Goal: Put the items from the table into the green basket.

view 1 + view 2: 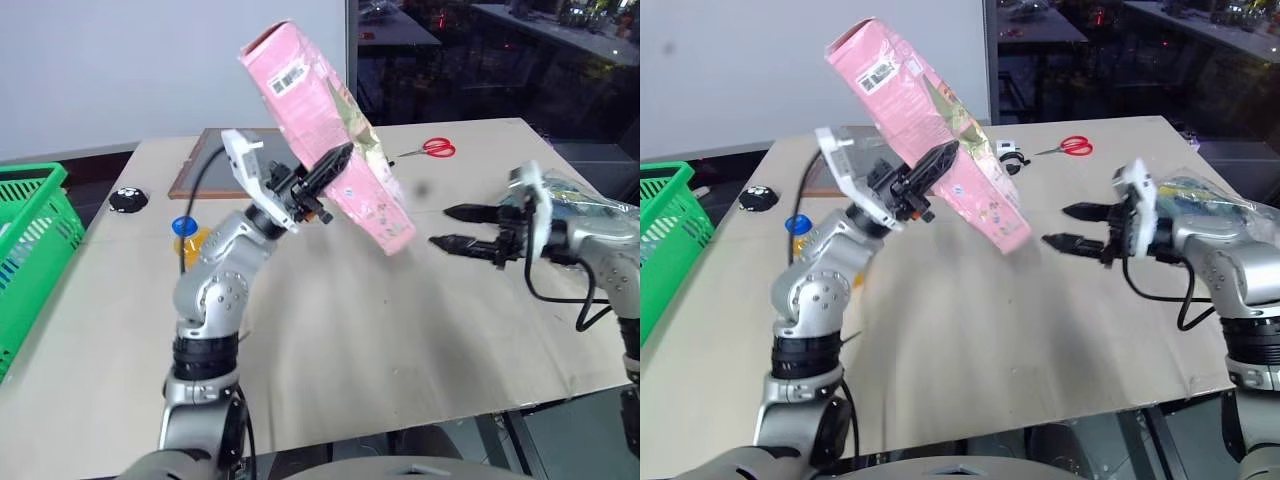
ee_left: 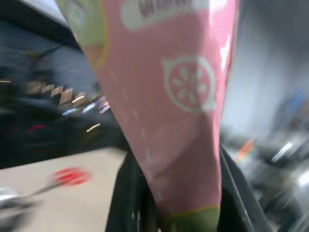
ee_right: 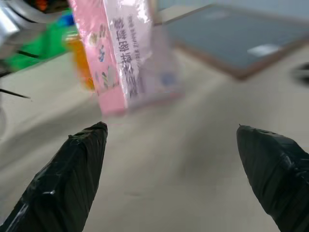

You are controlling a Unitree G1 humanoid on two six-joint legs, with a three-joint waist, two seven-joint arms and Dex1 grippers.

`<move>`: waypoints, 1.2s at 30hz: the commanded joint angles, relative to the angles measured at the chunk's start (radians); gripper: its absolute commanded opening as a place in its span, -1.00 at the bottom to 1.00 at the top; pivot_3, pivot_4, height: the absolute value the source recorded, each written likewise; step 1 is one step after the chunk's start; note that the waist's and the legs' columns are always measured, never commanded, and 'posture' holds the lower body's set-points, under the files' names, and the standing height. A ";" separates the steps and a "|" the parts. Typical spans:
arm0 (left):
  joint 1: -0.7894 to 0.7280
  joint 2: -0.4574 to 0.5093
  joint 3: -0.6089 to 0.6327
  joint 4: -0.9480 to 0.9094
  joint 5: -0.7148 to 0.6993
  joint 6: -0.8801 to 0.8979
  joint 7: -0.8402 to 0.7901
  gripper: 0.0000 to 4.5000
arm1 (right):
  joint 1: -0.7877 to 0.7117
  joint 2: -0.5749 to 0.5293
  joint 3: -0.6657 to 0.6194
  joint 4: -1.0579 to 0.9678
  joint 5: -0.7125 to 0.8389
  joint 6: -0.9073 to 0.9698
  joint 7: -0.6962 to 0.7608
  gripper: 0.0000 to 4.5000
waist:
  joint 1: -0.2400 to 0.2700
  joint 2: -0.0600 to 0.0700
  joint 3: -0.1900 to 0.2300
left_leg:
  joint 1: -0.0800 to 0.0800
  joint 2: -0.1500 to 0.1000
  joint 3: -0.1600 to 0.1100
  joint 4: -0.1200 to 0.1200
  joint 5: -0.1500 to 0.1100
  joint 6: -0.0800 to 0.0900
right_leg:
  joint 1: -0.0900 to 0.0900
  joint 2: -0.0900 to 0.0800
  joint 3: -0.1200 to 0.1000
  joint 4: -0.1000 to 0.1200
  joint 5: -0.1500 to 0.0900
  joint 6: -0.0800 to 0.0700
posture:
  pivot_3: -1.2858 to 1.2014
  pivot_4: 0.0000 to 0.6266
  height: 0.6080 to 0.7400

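Note:
My left gripper (image 1: 338, 162) is shut on the long pink carton (image 1: 318, 125), which hangs tilted above the middle of the table, barcode end up. In the left wrist view the carton (image 2: 178, 96) sits between both black fingers (image 2: 126, 193). My right gripper (image 1: 440, 227) stands open just right of the carton's lower end, nothing between its fingers (image 3: 84, 154). The crinkly plastic bag (image 1: 590, 212) lies behind the right wrist at the table's right edge. The orange-drink bottle (image 1: 186, 236) with a blue cap stands behind my left arm. The green basket (image 1: 30, 235) sits at the far left.
Red-handled scissors (image 1: 431, 150) lie at the back right of the table. A wood-framed grey board (image 1: 212, 165) lies at the back behind the carton. A small black object (image 1: 128, 199) rests near the basket. The table's (image 1: 400, 350) front edge runs close below both arms.

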 commanded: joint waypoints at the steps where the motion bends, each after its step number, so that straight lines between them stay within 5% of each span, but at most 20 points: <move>1: -0.111 0.047 -0.006 0.076 0.161 -0.145 0.020 -0.88 | -0.012 0.007 -0.071 -0.015 0.022 -0.057 0.004 1.00 | -0.003 0.000 0.001 | 0.000 0.000 0.000 0.000 0.000 0.000 | 0.000 0.000 0.000 0.000 0.000 0.000 | 0.03 -1.00 1.00; 12: -0.579 0.217 -0.168 0.433 0.693 -0.302 0.168 -0.88 | 0.022 0.087 -0.147 -0.095 0.155 -0.152 0.070 1.00 | -0.003 0.000 0.001 | -0.005 -0.001 -0.002 0.000 -0.002 0.003 | 0.000 -0.003 -0.002 -0.006 0.000 0.000 | 0.03 -1.00 1.00; 22: -0.901 0.518 -0.369 0.862 1.114 -0.436 0.213 -0.88 | -0.093 0.126 -0.089 -0.038 0.246 -0.113 0.179 1.00 | -0.010 0.005 0.006 | -0.006 -0.001 -0.002 -0.001 -0.002 0.003 | -0.005 -0.001 -0.002 0.001 0.000 0.001 | 0.06 -1.00 1.00; 29: -0.851 0.801 -0.420 0.950 1.313 -0.421 0.214 -0.88 | -0.155 0.163 -0.045 0.014 0.236 -0.107 0.212 1.00 | -0.004 0.005 0.006 | -0.009 0.000 -0.005 -0.002 -0.002 0.003 | -0.007 -0.002 -0.005 0.002 -0.001 0.002 | 0.10 -1.00 1.00; 36: -0.675 1.005 -0.348 0.896 1.314 -0.342 0.141 -0.88 | -0.184 0.195 -0.016 0.044 0.222 -0.119 0.236 1.00 | 0.009 0.001 0.007 | -0.016 -0.001 -0.010 0.001 -0.002 0.003 | -0.012 -0.004 -0.011 0.004 -0.001 0.002 | 0.10 -1.00 1.00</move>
